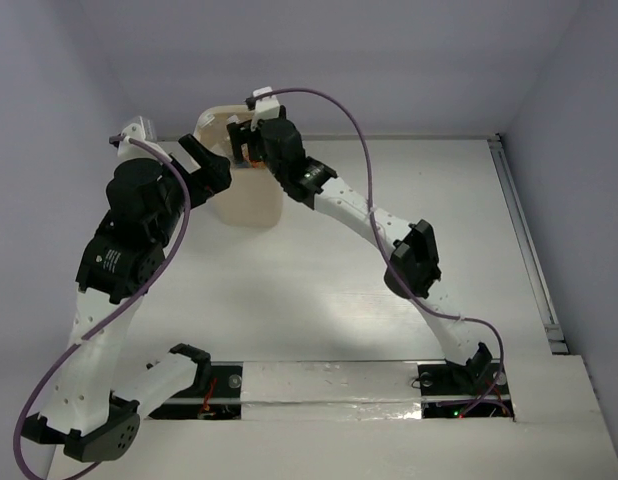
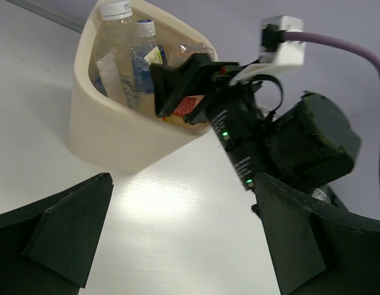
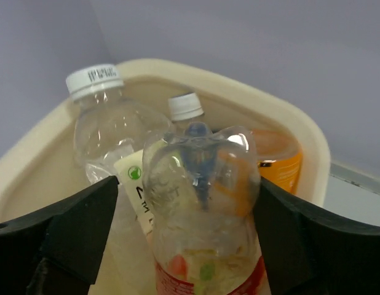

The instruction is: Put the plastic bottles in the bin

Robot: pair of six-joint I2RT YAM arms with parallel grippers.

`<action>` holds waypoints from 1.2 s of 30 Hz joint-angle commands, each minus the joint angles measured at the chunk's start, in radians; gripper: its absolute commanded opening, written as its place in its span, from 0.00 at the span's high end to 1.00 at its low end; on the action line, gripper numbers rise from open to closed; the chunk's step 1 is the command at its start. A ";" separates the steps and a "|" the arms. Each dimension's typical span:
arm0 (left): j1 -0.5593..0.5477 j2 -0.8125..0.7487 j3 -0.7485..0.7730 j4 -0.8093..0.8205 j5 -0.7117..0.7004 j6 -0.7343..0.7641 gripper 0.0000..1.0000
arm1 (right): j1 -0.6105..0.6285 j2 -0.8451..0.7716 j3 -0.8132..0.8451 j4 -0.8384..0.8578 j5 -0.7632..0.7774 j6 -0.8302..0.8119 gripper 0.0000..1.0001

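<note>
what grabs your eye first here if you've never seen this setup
Both arms crowd the cream bin at the far edge of the table. The right gripper hangs over its mouth with a red-labelled bottle between its fingers, base toward the wrist camera; other bottles already lie inside. The left gripper hovers open and empty beside the bin.
</note>
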State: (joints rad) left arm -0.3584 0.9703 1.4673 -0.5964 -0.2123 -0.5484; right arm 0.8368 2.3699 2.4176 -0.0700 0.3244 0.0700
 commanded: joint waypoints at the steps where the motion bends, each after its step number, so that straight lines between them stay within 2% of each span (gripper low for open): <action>1: -0.001 -0.028 -0.007 0.004 0.031 -0.004 0.01 | 0.047 -0.027 0.008 0.107 0.103 -0.170 0.07; 2: -0.001 -0.028 -0.005 0.004 0.036 -0.005 0.01 | 0.047 -0.035 0.009 0.102 0.104 -0.161 0.01; 3: -0.001 -0.025 0.002 0.006 0.042 -0.008 0.01 | 0.047 -0.044 0.014 0.098 0.102 -0.150 0.00; 9: -0.010 -0.009 0.111 0.003 0.033 -0.012 0.01 | 0.038 -0.176 0.096 0.043 0.059 -0.058 0.00; 11: -0.010 -0.001 0.140 0.003 0.030 -0.016 0.01 | 0.028 -0.256 0.089 0.026 0.033 0.034 0.00; 14: -0.010 0.008 0.180 0.006 0.030 -0.027 0.01 | 0.019 -0.359 0.005 0.021 0.002 0.093 0.00; 17: -0.010 0.004 0.183 0.017 0.037 -0.036 0.01 | 0.019 -0.524 -0.154 -0.030 0.018 0.123 0.00; 18: -0.010 0.001 0.174 0.023 0.040 -0.045 0.01 | 0.019 -0.579 -0.290 -0.039 0.024 0.142 0.01; 19: -0.010 -0.004 0.166 0.039 0.044 -0.048 0.01 | 0.019 -0.713 -0.378 -0.034 0.021 0.181 0.04; 20: -0.010 -0.018 0.144 0.061 0.062 -0.051 0.01 | 0.019 -0.883 -0.592 0.007 -0.005 0.223 0.25; 21: -0.010 -0.024 0.131 0.061 0.073 -0.051 0.01 | 0.019 -0.885 -0.594 0.039 -0.014 0.223 0.46; 22: -0.010 -0.031 0.117 0.078 0.080 -0.048 0.01 | 0.019 -1.061 -0.814 0.058 -0.019 0.264 0.70; 23: -0.010 -0.038 0.108 0.076 0.089 -0.047 0.01 | 0.019 -1.150 -0.915 0.061 -0.018 0.296 0.96; 24: -0.010 -0.044 0.091 0.075 0.097 -0.041 0.01 | 0.019 -1.234 -1.002 0.038 0.002 0.327 1.00; 25: -0.010 -0.048 0.084 0.060 0.097 -0.035 0.01 | 0.019 -1.315 -1.157 0.013 0.019 0.388 1.00; 26: -0.010 -0.057 0.076 0.052 0.090 -0.035 0.01 | 0.019 -1.466 -1.223 -0.019 0.027 0.421 1.00; 28: -0.010 -0.073 0.033 0.053 0.082 -0.033 0.01 | 0.019 -1.601 -1.384 -0.138 0.077 0.529 1.00; 29: -0.010 -0.084 0.018 0.059 0.080 -0.035 0.01 | 0.019 -1.714 -1.426 -0.180 0.090 0.559 0.94; 30: -0.010 -0.102 -0.016 0.069 0.086 -0.041 0.01 | 0.019 -1.762 -1.462 -0.241 0.108 0.580 0.89; 31: -0.010 -0.111 -0.033 0.090 0.093 -0.047 0.01 | 0.019 -1.802 -1.489 -0.266 0.119 0.605 0.80; 32: -0.010 -0.119 -0.047 0.099 0.109 -0.064 0.01 | 0.019 -1.834 -1.523 -0.290 0.131 0.610 0.52; 33: -0.010 -0.128 -0.071 0.107 0.119 -0.068 0.01 | 0.019 -1.871 -1.526 -0.325 0.157 0.613 0.38; 35: -0.010 -0.125 -0.085 0.116 0.134 -0.077 0.01 | 0.019 -1.873 -1.513 -0.350 0.180 0.602 0.13; 36: -0.010 -0.122 -0.100 0.119 0.149 -0.090 0.01 | 0.019 -1.855 -1.481 -0.364 0.198 0.593 0.09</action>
State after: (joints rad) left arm -0.3649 0.8574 1.3880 -0.5556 -0.1074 -0.6098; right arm 0.8520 0.4934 0.9020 -0.3565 0.4507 0.6243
